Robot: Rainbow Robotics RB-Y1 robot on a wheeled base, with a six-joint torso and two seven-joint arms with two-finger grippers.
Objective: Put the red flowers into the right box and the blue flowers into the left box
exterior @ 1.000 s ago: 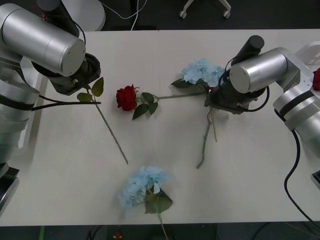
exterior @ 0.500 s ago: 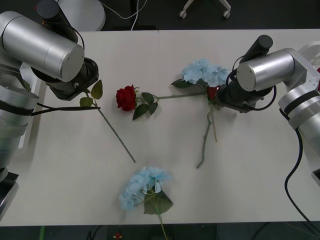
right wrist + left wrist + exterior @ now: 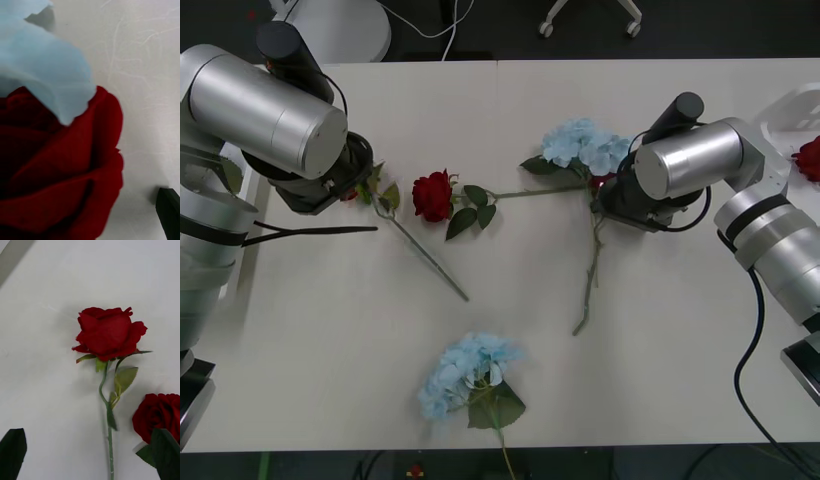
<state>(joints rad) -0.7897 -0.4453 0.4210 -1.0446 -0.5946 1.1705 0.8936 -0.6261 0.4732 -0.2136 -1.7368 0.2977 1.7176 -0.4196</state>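
In the left wrist view a red rose [image 3: 108, 332] lies flat on the table. Its stem [image 3: 110, 450] runs between the two black fingers [image 3: 13, 448] of my open left gripper [image 3: 90, 465]. A second red rose [image 3: 159, 422] lies beside it and also appears mid-table [image 3: 433, 195]. My right gripper [image 3: 90, 225] hovers right over a third red rose [image 3: 63, 168] that is half covered by a blue flower [image 3: 41, 63]. One black finger [image 3: 168, 213] stands off to the rose's side. Another blue flower [image 3: 470, 375] lies near the front edge. The right box [image 3: 795, 105] holds a red rose [image 3: 810, 158].
My left arm [image 3: 270, 100] and right arm [image 3: 685, 160] cover their grippers in the front view. A long green stem [image 3: 590, 275] trails from under the right arm towards the front. A black cable [image 3: 750, 350] hangs at the right edge.
The stem under my left arm has swung, its tip moving right and farther from the front edge. My right arm has stayed over the blue cluster and rose.
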